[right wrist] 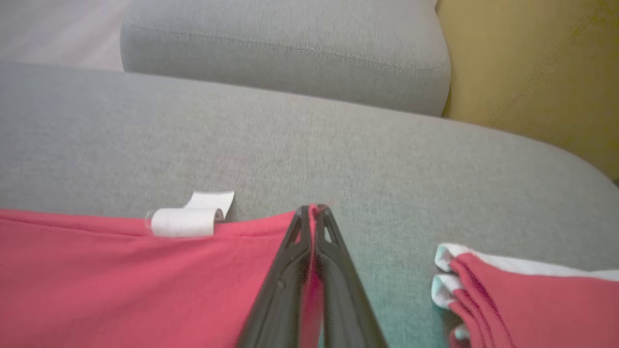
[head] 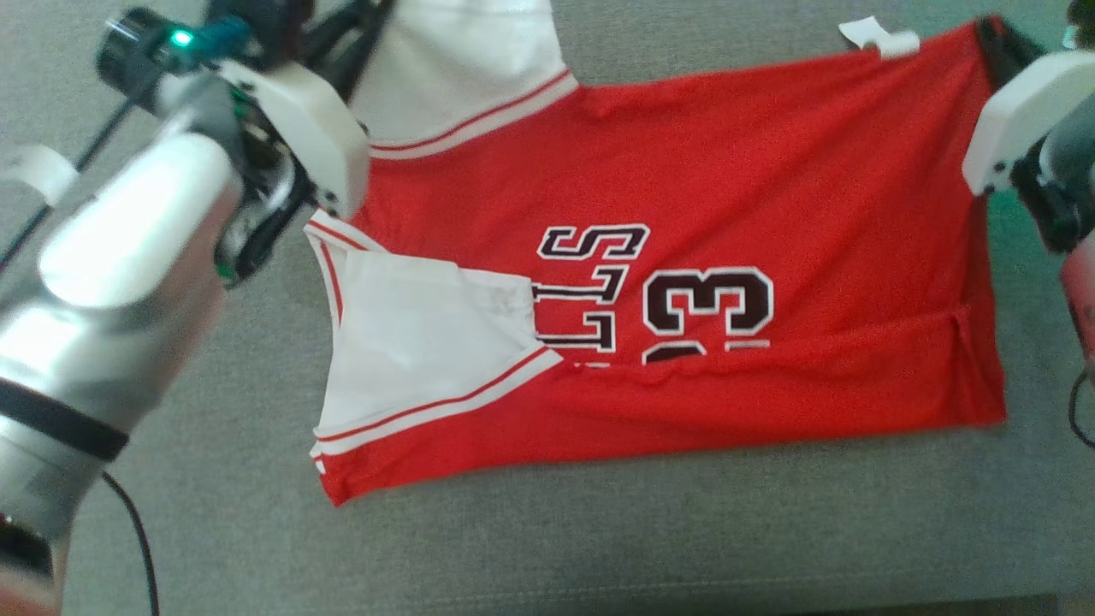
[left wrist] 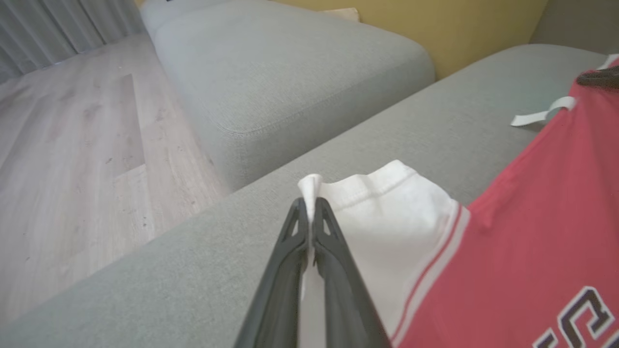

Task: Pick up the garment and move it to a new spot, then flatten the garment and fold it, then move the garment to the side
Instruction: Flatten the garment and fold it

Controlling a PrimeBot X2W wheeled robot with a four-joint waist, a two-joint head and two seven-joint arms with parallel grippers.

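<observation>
**Both corners pinched – grip is thin, lift risk**

My left claw [left wrist: 309,203] is pressed together on the tip of the white shoulder panel [left wrist: 387,217]. My right claw [right wrist: 314,209] is pressed together on the red hem corner. Each has only a sliver of fabric between the fingers.

The red basketball jersey [head: 684,214] lies spread across the grey sofa seat [head: 599,530]. The near strip is already folded up over the number print [head: 708,301], and a white side panel [head: 411,342] is flapped over toward the seat's left end.

My risks from here:
- The bite is shallow. A fast lift or arms pulling apart could slip a corner out, and that side drops back on the seat.
- An uneven raise would likely let the near fold fall open.
- The white tag [right wrist: 186,220] at the seat's far side sticks up and may get trapped in the next fold.
- A folded red-and-white cloth [right wrist: 508,290] sits near my right claw at the seat's right end. A wide swing could drag it.
- The wood floor [left wrist: 72,169] lies off the seat's left end. Overshoot and the cloth hangs off.
</observation>
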